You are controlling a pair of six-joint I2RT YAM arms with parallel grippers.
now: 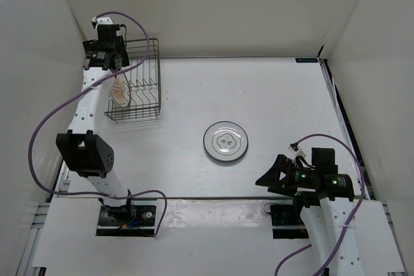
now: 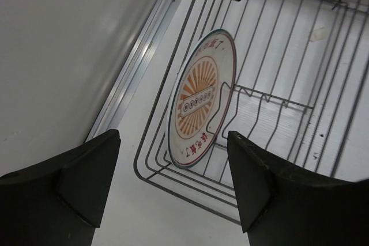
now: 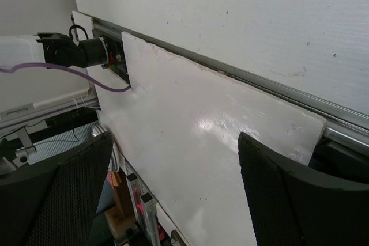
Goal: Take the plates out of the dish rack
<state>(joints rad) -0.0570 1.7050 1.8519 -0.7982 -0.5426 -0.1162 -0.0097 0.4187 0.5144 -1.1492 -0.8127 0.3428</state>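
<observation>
Progress looks partway: ringed plate [image 1: 226, 141] lies on the table [image 1: 291, 95], sunburst plate [image 2: 202, 99] stands in the dish rack [image 1: 132, 117], left claw [image 2: 173, 142] gapes empty over it, right claw [image 3: 173, 142] open and empty too.

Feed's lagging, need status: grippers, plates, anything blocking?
Left gripper open, over sunburst plate standing upright in dish rack. Right gripper open, empty, near its base. Ringed plate flat on table. Only rack tines around the plate.

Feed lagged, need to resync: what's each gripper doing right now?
Left gripper: open, empty, facing the sunburst plate in the dish rack.
Right gripper: open, empty.
</observation>
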